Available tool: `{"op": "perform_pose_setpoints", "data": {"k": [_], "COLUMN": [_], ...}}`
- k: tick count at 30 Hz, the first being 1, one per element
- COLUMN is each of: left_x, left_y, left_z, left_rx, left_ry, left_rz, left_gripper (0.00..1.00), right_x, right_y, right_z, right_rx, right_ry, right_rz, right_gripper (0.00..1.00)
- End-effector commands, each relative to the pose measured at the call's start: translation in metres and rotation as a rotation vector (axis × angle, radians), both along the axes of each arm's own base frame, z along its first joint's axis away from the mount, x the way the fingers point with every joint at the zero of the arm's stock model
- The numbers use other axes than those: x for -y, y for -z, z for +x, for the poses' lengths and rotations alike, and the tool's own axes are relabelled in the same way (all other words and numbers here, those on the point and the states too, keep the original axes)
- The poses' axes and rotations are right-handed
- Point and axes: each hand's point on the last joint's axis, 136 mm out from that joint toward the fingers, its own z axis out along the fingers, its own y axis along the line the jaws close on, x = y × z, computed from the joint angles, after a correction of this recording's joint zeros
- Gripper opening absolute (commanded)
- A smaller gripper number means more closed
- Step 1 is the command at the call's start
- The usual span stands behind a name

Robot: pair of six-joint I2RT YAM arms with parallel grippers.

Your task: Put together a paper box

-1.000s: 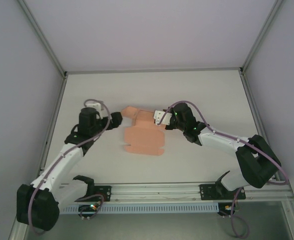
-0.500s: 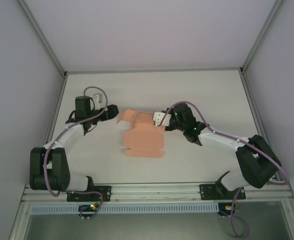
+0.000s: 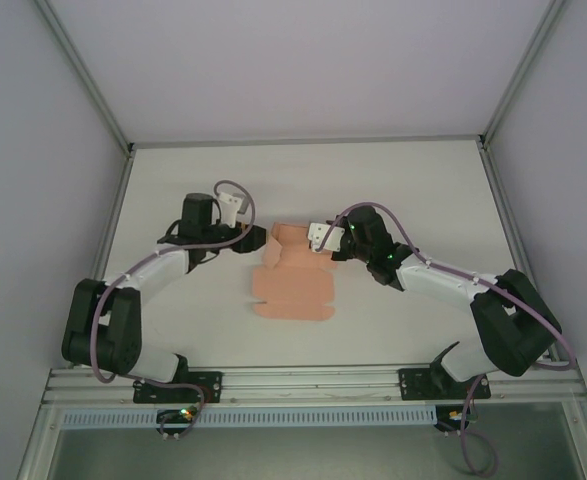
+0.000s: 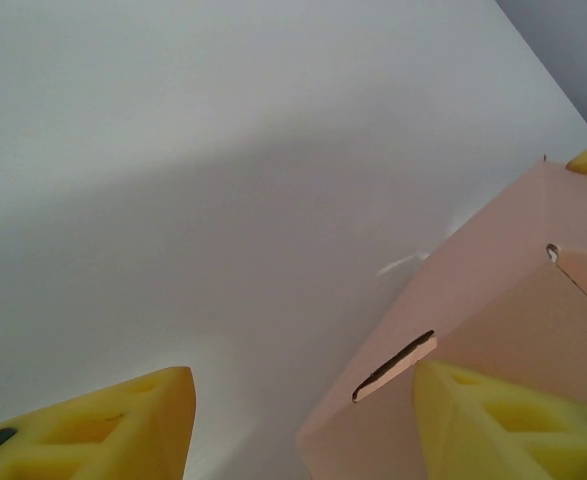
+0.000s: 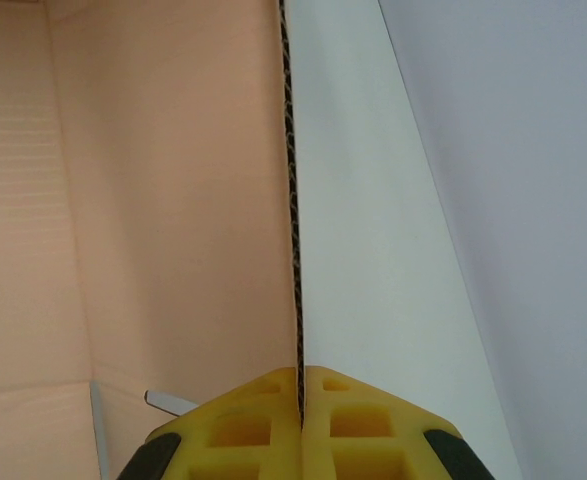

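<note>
- The paper box (image 3: pixel 291 283) sits mid-table as a partly folded pink sheet. Its near part lies flat on the white table (image 3: pixel 413 190), and its far panels are lifted between the two grippers.
- The left arm is folded sharply at the elbow close to its base, and its forearm runs up and to the right to the sheet's left edge.
- The left gripper (image 3: pixel 254 240) has its jaws partly open. In its wrist view the yellow fingers (image 4: pixel 103 425) stand apart, with a raised, slotted flap of the card beside the right-hand one. I cannot tell whether that finger touches the card.
- The right arm bends at an elbow far out to the right, and its forearm reaches left and low to the sheet's far right corner.
- The right gripper (image 3: pixel 319 237) is clamped on the card. In its wrist view the yellow pads (image 5: pixel 233 430) meet on the corrugated edge of an upright panel.
</note>
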Motion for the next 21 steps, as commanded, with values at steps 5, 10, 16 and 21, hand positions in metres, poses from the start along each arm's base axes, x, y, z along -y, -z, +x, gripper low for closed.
{"op": "perform_pose_setpoints", "data": {"k": [5, 10, 16, 21], "left_x": [-0.002, 0.000, -0.009, -0.010], "left_y": [0.023, 0.042, 0.058, 0.064], "left_z": [0.009, 0.016, 0.022, 0.020], "left_rx": [0.058, 0.045, 0.045, 0.044], "left_ry": [-0.085, -0.106, -0.157, -0.153], "left_rz": [0.001, -0.021, -0.009, -0.013], "left_gripper": [0.64, 0.63, 0.63, 0.64], "right_x": [0.010, 0.016, 0.016, 0.016], "right_y": [0.006, 0.013, 0.017, 0.009], "right_z": [0.011, 0.015, 0.017, 0.020], "right_rx": [0.111, 0.192, 0.214, 0.246], "right_ry": [0.077, 0.117, 0.128, 0.131], "right_rz": [-0.147, -0.261, -0.316, -0.334], "right_gripper": [0.00, 0.00, 0.00, 0.00]}}
